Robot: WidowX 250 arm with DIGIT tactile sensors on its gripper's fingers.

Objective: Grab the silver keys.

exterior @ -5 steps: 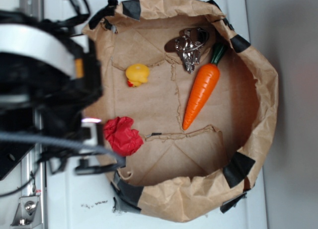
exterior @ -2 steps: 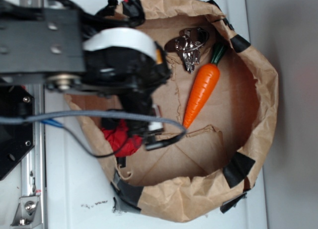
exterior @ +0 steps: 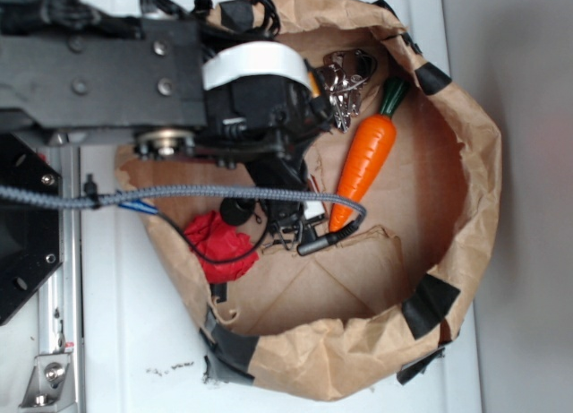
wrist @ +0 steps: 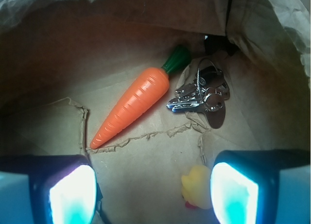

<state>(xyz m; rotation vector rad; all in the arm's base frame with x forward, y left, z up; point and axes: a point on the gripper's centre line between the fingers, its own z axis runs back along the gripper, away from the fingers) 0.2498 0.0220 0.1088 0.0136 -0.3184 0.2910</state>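
Keys (wrist: 201, 94) by the bag's (exterior: 474, 144) far wall, beside carrot (wrist: 132, 106).
Gripper (wrist: 153, 192) fingers spread, empty, short of them. Metal looks stiff, slippery, loose on rings; pinch the bunched blades.

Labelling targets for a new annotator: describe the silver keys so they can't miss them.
Look inside the brown paper bag, at the end where the orange carrot's green top points. The silver keys lie right beside that top: a small bunch of shiny metal on rings, the only metallic item, much shorter than the carrot.
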